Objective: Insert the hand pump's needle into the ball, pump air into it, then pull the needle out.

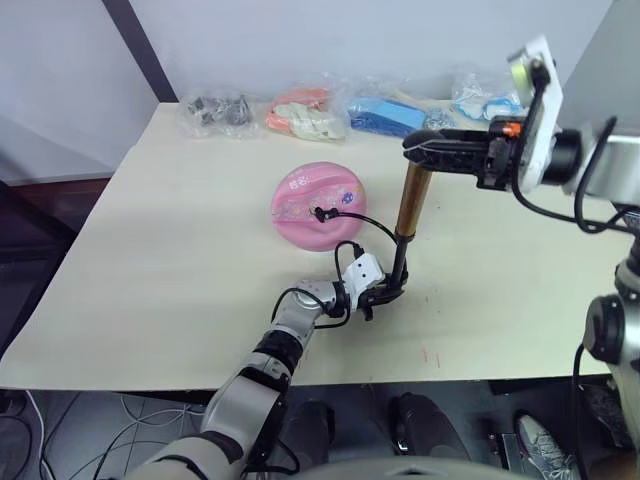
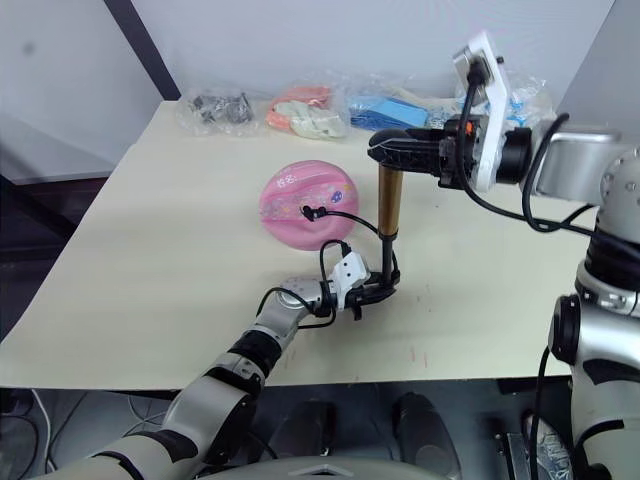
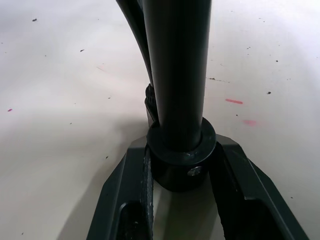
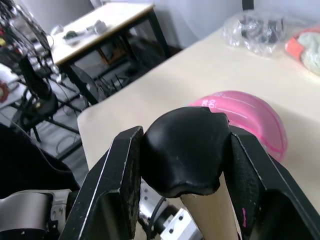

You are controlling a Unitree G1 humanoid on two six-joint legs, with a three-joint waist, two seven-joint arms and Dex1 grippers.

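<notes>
Your left tool [image 1: 383,293] clamps the hand pump [image 1: 411,203] base, right tool [image 1: 425,150] grips the handle, so push straight down, no tilting.

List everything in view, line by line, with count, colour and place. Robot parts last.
table: one, cream, under everything.
ball: one, pink, partly deflated, mid-table.
hand pump: one, gold barrel with black ends, upright beside the ball.
hose: one, black, from the pump's base to the ball's top.
plastic bags: several, clear, holding grey, orange and blue items, along the far edge.
left hand: one, black fingers, shut on the pump's base.
right hand: one, black fingers, shut on the pump's handle.
</notes>
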